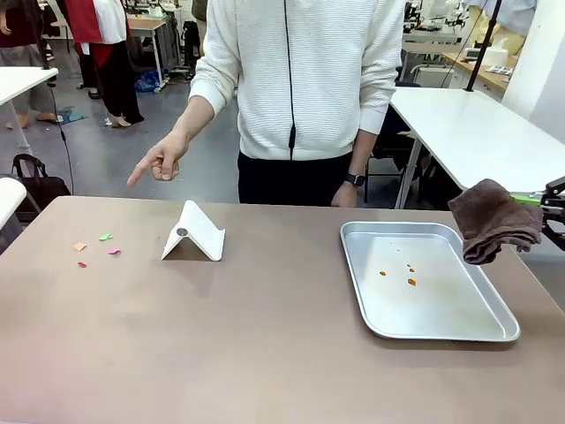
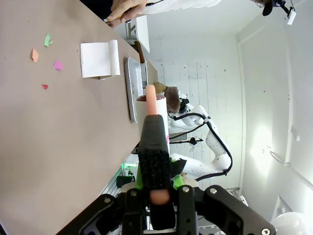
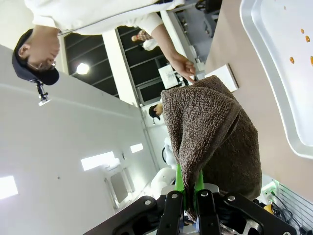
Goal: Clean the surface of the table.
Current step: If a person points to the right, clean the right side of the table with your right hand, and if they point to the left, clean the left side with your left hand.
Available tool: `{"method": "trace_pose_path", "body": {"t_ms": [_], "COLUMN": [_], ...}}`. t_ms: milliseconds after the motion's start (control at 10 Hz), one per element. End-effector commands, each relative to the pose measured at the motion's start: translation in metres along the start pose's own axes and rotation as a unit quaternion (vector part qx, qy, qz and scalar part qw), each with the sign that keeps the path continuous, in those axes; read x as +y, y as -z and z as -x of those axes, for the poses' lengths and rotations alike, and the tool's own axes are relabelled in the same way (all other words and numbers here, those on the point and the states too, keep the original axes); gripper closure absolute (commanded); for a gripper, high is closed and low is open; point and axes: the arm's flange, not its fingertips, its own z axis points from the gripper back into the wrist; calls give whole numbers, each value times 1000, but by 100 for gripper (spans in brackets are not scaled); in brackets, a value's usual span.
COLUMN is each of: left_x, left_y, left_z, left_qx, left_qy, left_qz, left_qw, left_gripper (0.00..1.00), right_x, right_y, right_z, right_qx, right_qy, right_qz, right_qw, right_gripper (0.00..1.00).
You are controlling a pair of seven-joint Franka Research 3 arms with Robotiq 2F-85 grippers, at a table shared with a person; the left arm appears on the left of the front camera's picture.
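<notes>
The table (image 1: 265,344) has a matte tan-brown top. Small orange, green and pink paper scraps (image 1: 97,247) lie near its left side; the left wrist view has the scraps (image 2: 46,58) at its upper left. My left gripper (image 2: 159,196) is shut on a black-handled tool (image 2: 154,147) with a pinkish tip, held off the table's edge. At the right edge, my right gripper (image 1: 549,201) is shut on a brown cloth (image 1: 493,221) that hangs over the tray's far right corner. In the right wrist view the cloth (image 3: 210,132) droops from the right gripper (image 3: 190,196).
A silver tray (image 1: 477,327) with a few orange crumbs (image 1: 399,269) lies right of centre. A folded white card (image 1: 194,234) stands left of centre. A person at the far side points a hand (image 1: 159,163) down toward the scraps. White tables stand behind.
</notes>
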Motion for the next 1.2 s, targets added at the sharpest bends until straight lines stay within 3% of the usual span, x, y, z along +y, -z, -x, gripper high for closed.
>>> {"method": "trace_pose_path", "body": {"t_ms": [0, 600, 700, 1000, 1100], "left_x": [-6, -6, 0, 4, 7], "left_y": [3, 3, 0, 24, 32], "left_z": [4, 4, 0, -15, -22], "left_qx": [-5, -5, 0, -100, -110], "left_qy": [-3, -3, 0, -28, -41], "left_qz": [3, 3, 0, -90, -106], "left_qw": [1000, 1000, 1000, 991, 987], "left_gripper": [100, 100, 78, 78, 78], "right_x": [4, 4, 4, 4, 4], "right_y": [-3, -3, -3, -3, -3], "right_z": [1, 1, 1, 1, 1], "right_qx": [8, 8, 8, 8, 8], "right_qy": [-1, -1, -1, -1, -1], "right_qz": [4, 4, 4, 4, 4], "right_qw": [1000, 1000, 1000, 1000, 1000], "right_gripper": [100, 100, 100, 100, 100]}}
